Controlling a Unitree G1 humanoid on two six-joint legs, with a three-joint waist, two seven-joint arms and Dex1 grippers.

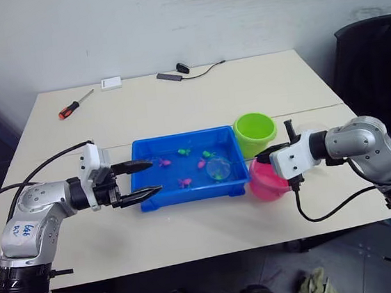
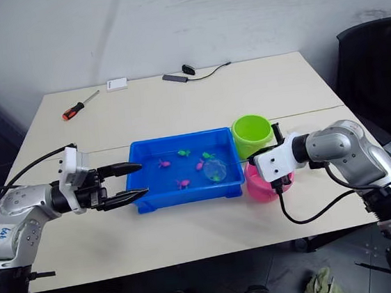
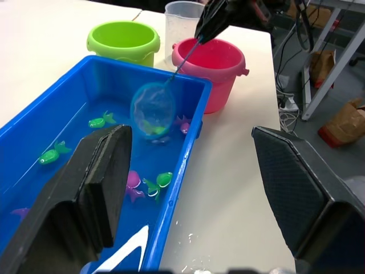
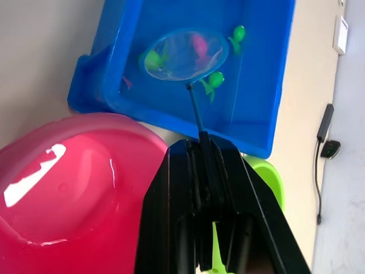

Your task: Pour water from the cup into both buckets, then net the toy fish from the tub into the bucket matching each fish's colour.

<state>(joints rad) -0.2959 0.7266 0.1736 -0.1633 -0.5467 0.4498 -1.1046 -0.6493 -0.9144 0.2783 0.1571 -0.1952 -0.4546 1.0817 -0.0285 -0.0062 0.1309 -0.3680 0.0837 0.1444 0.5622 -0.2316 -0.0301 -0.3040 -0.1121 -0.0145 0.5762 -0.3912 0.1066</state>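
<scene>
net dipped in the tub, left gripper standing off

my right gripper is clamped on the thin dark handle of a small round net with pale blue mesh. the net's hoop sits down in the shallow rectangular bright blue plastic tub, at the end nearest the buckets, with a green toy fish and a pink toy fish seen through the mesh; i cannot tell if either is inside it. more small green and pink fish lie scattered in the water.

the pink round plastic bucket sits directly under my right gripper, touching the tub's end. the lime green round plastic bucket stands just beside it, farther back, and the clear plastic measuring cup stands to the right of the two.

my left gripper is spread wide, empty, at the tub's other end, one finger over the rim.

handwriting on my left arm's label is not legible to me.
</scene>
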